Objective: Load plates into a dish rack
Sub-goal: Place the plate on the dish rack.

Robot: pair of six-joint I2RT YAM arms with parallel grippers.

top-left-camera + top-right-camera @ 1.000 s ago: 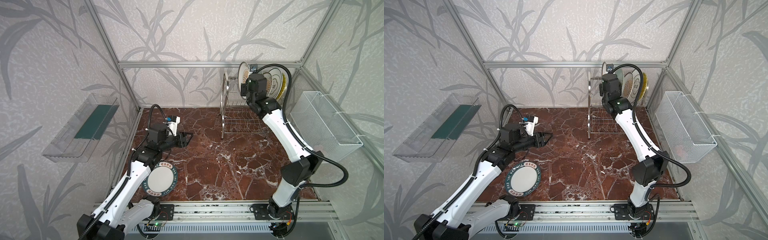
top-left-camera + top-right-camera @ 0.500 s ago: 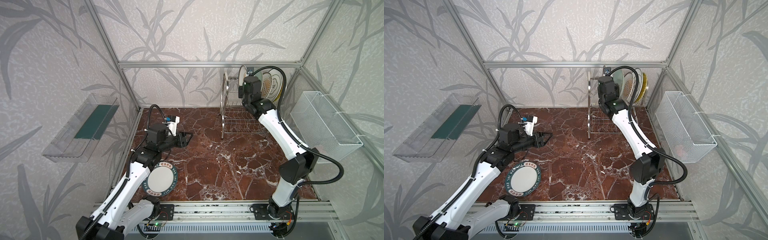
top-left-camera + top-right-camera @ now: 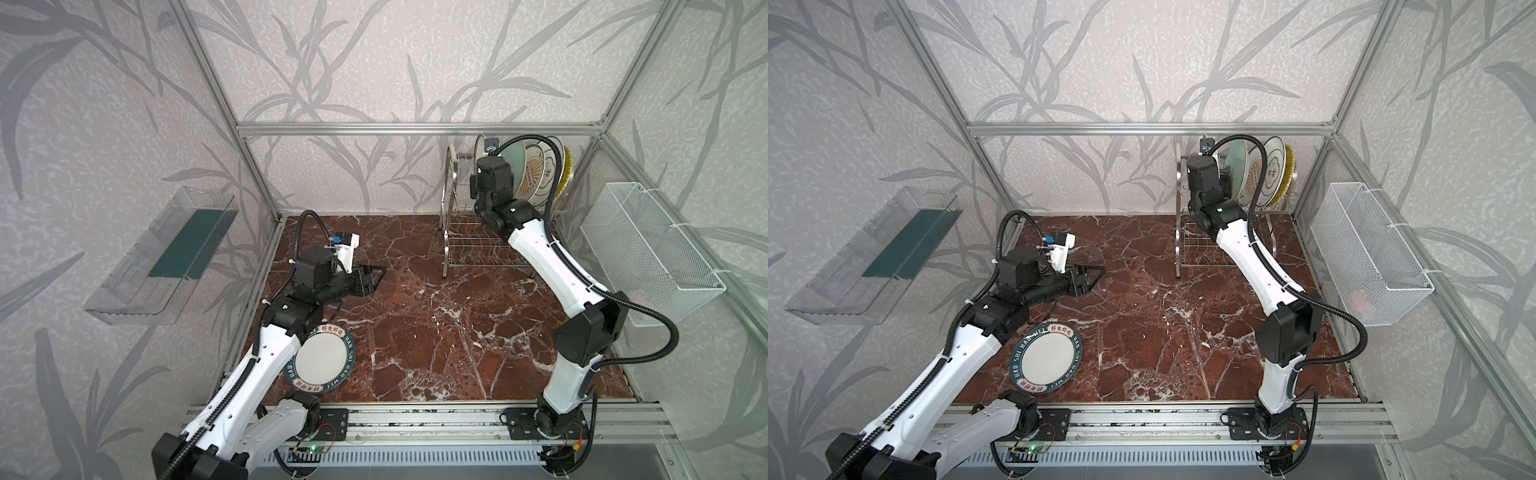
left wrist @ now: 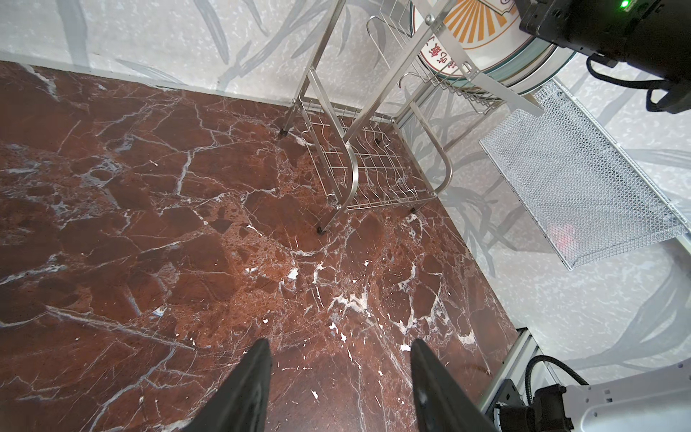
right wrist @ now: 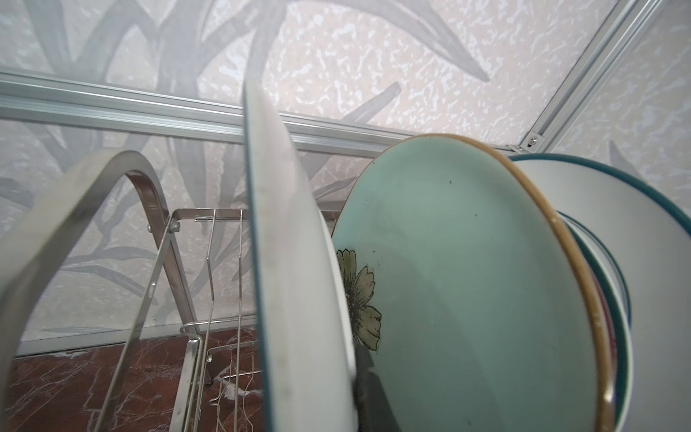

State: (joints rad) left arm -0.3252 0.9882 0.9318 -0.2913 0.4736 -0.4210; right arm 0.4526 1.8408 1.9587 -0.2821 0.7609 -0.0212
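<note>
Left end effector (image 3: 371, 277) hangs over the surface (image 3: 436, 332) at centre left in both top views, its jaws half apart and empty. We would leave it there, clear of the work. Below it, at lower left, the teal-lettered plate (image 3: 322, 359) lies flat, the one plate not yet loaded.

At upper right stands the dish rack (image 3: 451, 195). The right end effector (image 5: 359, 385) is up at its top tier, closed on the rim of a white plate (image 5: 291, 262) held on edge. That plate stands between the arched frame (image 5: 123, 168) and the pale green plate (image 5: 467, 280), close beside the green one.

We judge the step to be seating it. Keep it upright and in line with the slot wires (image 5: 211, 262), lower it until the rim rests in them, and only then let go. Drifting rightward risks knocking the green plate.
</note>
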